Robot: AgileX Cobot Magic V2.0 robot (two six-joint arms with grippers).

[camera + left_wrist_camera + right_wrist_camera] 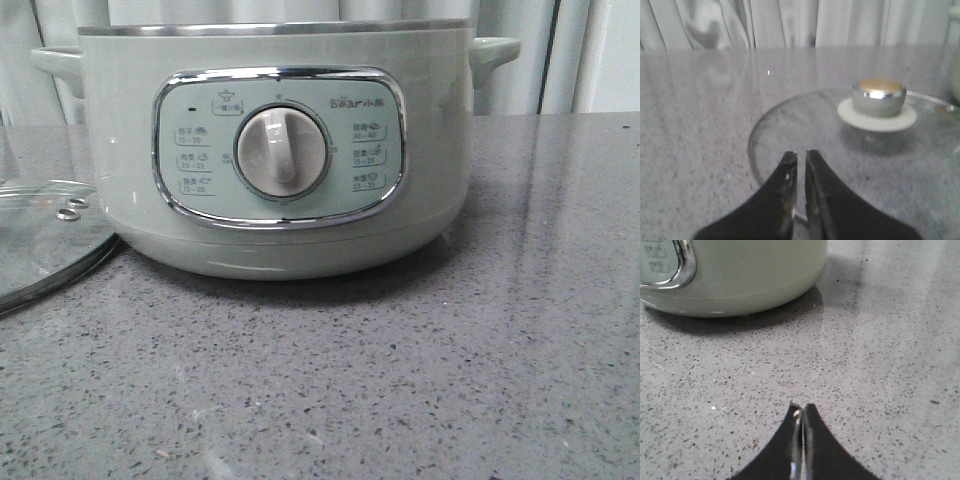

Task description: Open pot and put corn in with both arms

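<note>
The pale green pot (120, 160) stands in the middle of the front view with its steel rim uncovered, dial facing me. Its lower wall also shows in the right wrist view (755, 270). The corn is not in view. My left gripper (801, 154) hangs over the near rim of the glass lid (805, 120), its fingers almost together with nothing between them. My right gripper (801, 406) is shut and empty, low over the bare counter in front of the pot's right side. Neither gripper shows in the front view.
The round glass lid (40, 250) lies flat on the grey speckled counter (450, 350) left of the pot, touching its base. Its metal knob (879, 96) points up. Pale curtains hang behind the counter.
</note>
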